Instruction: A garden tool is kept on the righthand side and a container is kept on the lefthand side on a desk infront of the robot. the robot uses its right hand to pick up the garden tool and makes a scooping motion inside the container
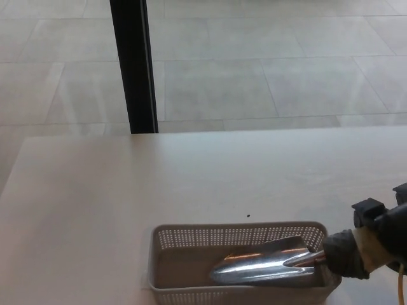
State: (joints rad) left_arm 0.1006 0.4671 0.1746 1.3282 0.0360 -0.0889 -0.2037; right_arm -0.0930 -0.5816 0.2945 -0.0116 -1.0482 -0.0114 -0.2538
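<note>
A grey perforated basket stands on the pale desk near its front edge. Inside it lies the shiny metal blade of a garden trowel, pointing left and raised a little off the basket floor. The trowel's handle runs out over the basket's right end into my right hand, which is shut on it at the lower right of the head view. Most of the handle is hidden by the hand. My left hand does not show.
A pale wooden desk fills the lower half of the view. A black vertical post stands behind its far edge over a tiled floor. A tiny dark speck lies just beyond the basket.
</note>
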